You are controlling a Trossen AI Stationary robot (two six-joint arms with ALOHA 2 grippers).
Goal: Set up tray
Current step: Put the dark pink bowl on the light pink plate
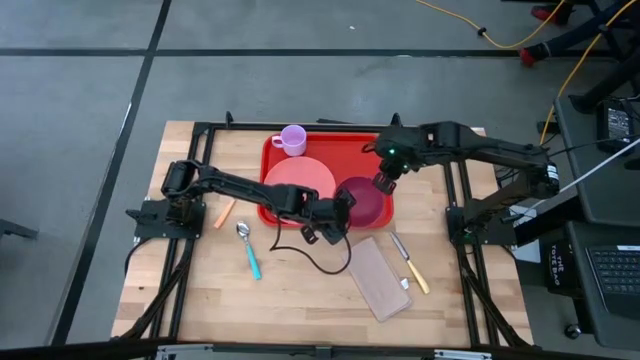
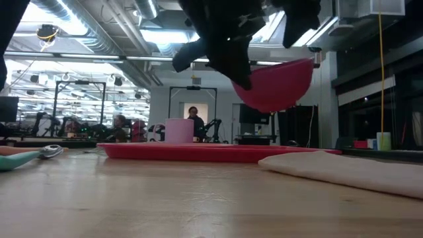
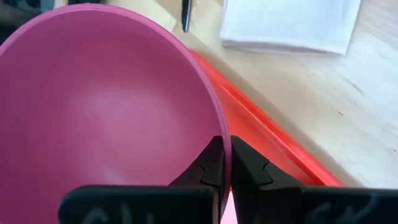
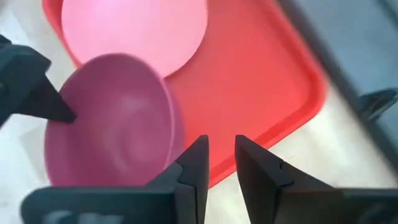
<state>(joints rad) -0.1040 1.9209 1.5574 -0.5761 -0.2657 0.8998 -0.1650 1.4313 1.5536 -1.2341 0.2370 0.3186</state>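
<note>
Two items on tray: round pink plate (image 1: 299, 181), lilac mug (image 1: 292, 139).
tray (image 1: 330, 148): flat red plastic rectangle, raised rim, table's far middle.
bowl (image 1: 364, 200): magenta, empty, lifted.
left gripper (image 1: 343, 203): pinching bowl rim.
right gripper (image 1: 382, 183): narrowly parted, beside rim.

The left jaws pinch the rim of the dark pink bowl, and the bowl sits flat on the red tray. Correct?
Not quite. The left gripper does pinch the rim of the round dark pink plastic bowl, but the low view shows the bowl lifted and tilted, clear above the flat red plastic tray, not sitting on it.
</note>
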